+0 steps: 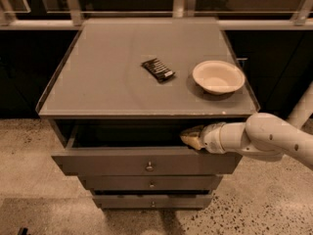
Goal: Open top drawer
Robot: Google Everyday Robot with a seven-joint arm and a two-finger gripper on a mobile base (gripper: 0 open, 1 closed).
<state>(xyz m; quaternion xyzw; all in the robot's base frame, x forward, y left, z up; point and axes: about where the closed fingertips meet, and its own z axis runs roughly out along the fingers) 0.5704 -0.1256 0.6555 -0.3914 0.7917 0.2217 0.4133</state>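
Grey top drawer (107, 163) — gripper (189, 137) over rim

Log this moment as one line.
top drawer: partly open | gripper: at its front's top edge, right of knob | on top: bowl, packet

My gripper (191, 137) sat in the gap under the front edge of the surface (98, 82), near its right corner, just behind the front of the top drawer (107, 163). Leftward I saw that gap free; the bowl (218, 76) and packet (158, 69) stood on top, apart.
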